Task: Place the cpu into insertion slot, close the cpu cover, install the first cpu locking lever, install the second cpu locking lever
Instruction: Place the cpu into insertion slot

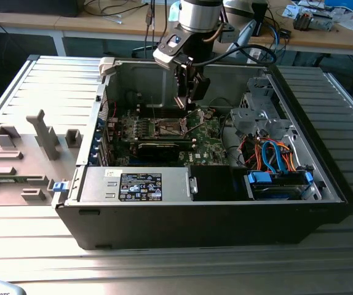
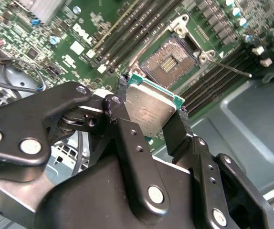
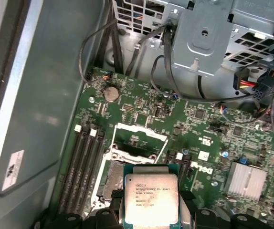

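My gripper (image 1: 189, 99) hangs inside the open computer case, above the green motherboard (image 1: 208, 136). It is shut on the cpu (image 2: 149, 110), a flat square chip with a silver-grey top held by two opposite edges between black fingers (image 2: 121, 98). The first wrist view also shows the cpu (image 3: 151, 198) in the gripper (image 3: 151, 212). The insertion slot (image 2: 170, 59) lies uncovered on the board, a short way from the chip and apart from it. In the first wrist view the chip hides part of the slot (image 3: 109, 185). The cpu cover (image 3: 139, 139) stands swung open beyond it. A thin metal lever (image 2: 232, 70) sticks out beside the slot.
Long memory slots (image 3: 82, 167) flank the socket and a finned heat sink (image 3: 247, 181) sits nearby. A metal drive cage (image 1: 256, 114), orange and blue cables (image 1: 275, 153) and a labelled power supply (image 1: 139, 184) crowd the case. A grey fixture (image 1: 23, 153) lies outside, toward the exterior view's left.
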Robot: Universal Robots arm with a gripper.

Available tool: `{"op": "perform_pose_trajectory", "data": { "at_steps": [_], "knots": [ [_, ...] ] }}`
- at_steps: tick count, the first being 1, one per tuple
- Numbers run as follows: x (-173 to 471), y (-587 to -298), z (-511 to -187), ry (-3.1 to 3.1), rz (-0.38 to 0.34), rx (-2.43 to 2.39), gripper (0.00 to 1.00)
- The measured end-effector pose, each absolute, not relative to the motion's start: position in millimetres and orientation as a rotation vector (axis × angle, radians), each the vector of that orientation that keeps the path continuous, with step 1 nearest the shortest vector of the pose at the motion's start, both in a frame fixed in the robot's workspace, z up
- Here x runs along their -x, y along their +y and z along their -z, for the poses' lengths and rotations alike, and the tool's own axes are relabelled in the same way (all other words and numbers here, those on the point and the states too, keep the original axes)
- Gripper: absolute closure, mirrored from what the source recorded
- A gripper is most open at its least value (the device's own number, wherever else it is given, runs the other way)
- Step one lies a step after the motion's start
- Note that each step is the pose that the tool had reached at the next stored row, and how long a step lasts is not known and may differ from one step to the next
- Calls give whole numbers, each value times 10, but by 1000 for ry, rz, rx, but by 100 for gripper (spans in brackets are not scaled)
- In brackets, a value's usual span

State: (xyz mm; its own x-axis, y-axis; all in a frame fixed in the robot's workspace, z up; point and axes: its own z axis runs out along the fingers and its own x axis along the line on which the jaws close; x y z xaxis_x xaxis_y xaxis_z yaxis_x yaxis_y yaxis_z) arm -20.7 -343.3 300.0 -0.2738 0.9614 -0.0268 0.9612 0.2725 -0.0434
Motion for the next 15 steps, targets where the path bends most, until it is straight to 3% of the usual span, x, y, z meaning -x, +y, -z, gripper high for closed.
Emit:
{"op": "perform_pose_trajectory", "data": {
  "at_steps": [15],
  "knots": [
    [207, -3433, -2993, -2409, -67, 1996, 46]
  ]
}}
